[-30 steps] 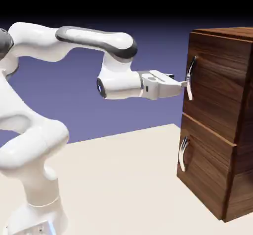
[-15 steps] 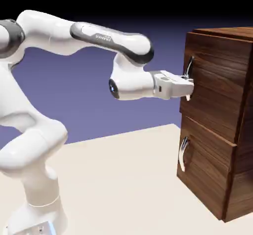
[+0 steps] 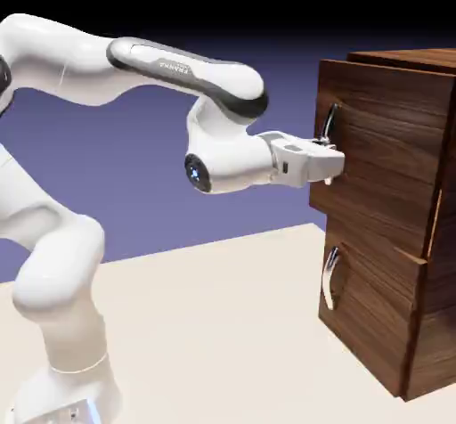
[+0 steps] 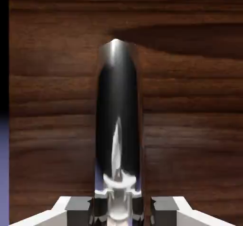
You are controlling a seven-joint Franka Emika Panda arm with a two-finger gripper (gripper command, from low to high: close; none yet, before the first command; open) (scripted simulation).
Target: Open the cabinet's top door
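Note:
The dark walnut cabinet [image 3: 438, 324] stands at the exterior view's right. Its top door [image 3: 383, 146] sticks out to the left, ahead of the lower panel [image 3: 370, 311]. My gripper [image 3: 330, 166] is shut on the lower part of the top door's curved silver handle [image 3: 328, 121]. In the hand view the handle [image 4: 118, 111] rises large and upright between my two grey fingertips [image 4: 78, 210], with the door's wood grain [image 4: 190, 101] filling the picture behind it.
The lower panel carries its own silver handle [image 3: 329, 278], below my hand and untouched. The pale table [image 3: 223, 324] stretches from the robot's base to the cabinet's foot.
The top door has come out to the left, away from the cabinet's body, with my gripper shut on its handle. My hand and forearm have drawn back to the left.

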